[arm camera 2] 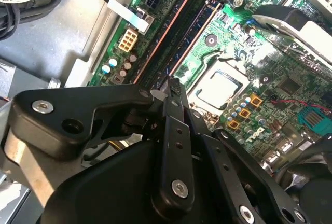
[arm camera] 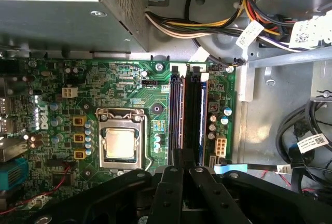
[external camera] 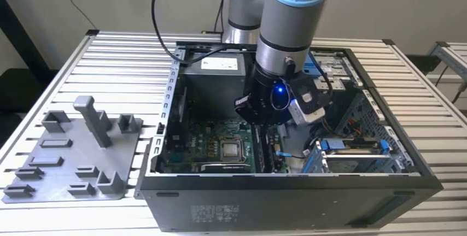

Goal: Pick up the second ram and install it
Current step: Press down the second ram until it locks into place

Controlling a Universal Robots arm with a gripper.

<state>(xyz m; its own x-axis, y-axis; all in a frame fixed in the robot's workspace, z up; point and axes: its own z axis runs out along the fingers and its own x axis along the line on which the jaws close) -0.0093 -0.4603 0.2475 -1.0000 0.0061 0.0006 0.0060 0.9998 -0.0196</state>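
- Second ram (arm camera: 194, 115): dark narrow board, edge-on, lying along the outer of two long memory slots on the green motherboard (arm camera: 62, 73). In the second wrist view it shows as a dark band (arm camera 2: 177, 37) running away from the fingertips. Whether it is fully seated in the slot cannot be told.
- Gripper (arm camera: 184, 175): black fingers (arm camera: 167, 193) drawn almost together, with only a thin gap between them. They close on the near end of the board, directly over the slots.
- Neighbouring slot (arm camera: 177, 115): just beside the board on the processor side and parallel to it, with blue and copper-coloured edges.
- Processor (arm camera: 120, 143): square metal cap in its socket, near the slots but apart from them.
- Power supply (arm camera: 52, 22): grey metal box beyond the far end of the motherboard, with a bundle of coloured cables (arm camera: 207, 27) trailing beside it.
- Computer case (external camera: 292, 203): black tower lying on its side with the panel off. The arm (external camera: 288, 34) reaches down into it from above.
- Holder tray (external camera: 44, 165): grey plastic plate with upright blocks, on the slatted table (external camera: 109, 55) at the exterior view's left, well apart from the gripper.
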